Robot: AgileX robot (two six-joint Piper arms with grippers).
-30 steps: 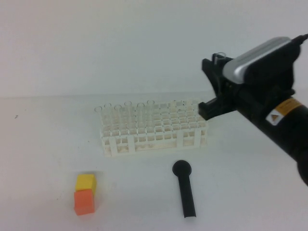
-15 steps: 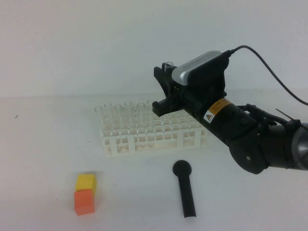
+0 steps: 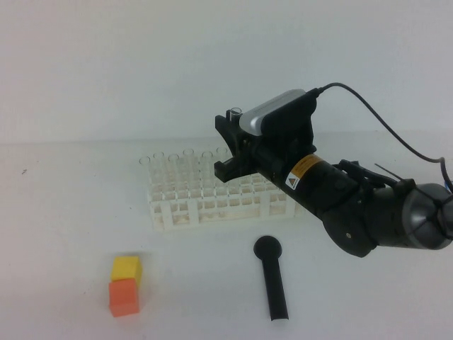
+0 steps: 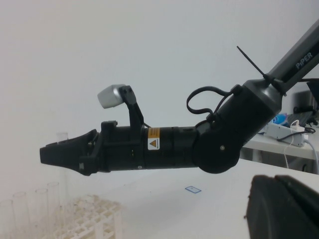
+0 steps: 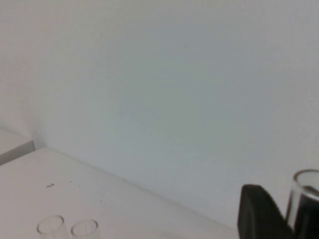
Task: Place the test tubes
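Observation:
A white test tube rack (image 3: 212,202) stands mid-table with several clear tubes upright along its back and left rows. My right gripper (image 3: 225,146) hovers over the rack's back middle, shut on a clear test tube (image 3: 235,112) whose rim sticks up above the fingers. The left wrist view shows that gripper (image 4: 50,152) from the side, with the tube (image 4: 62,139) held upright above the rack (image 4: 79,219). In the right wrist view the tube's rim (image 5: 306,191) sits beside one dark finger (image 5: 259,214). My left gripper (image 4: 286,206) appears only as a dark shape in its own view.
A yellow block (image 3: 126,268) leans against an orange block (image 3: 124,297) at the front left. A black scoop with a round head (image 3: 272,276) lies in front of the rack. A power strip (image 4: 286,133) sits on a far bench.
The right arm has swung left across the rack with the tube in its grip, from past the rack's right end to over its middle. Nothing on the table moved.

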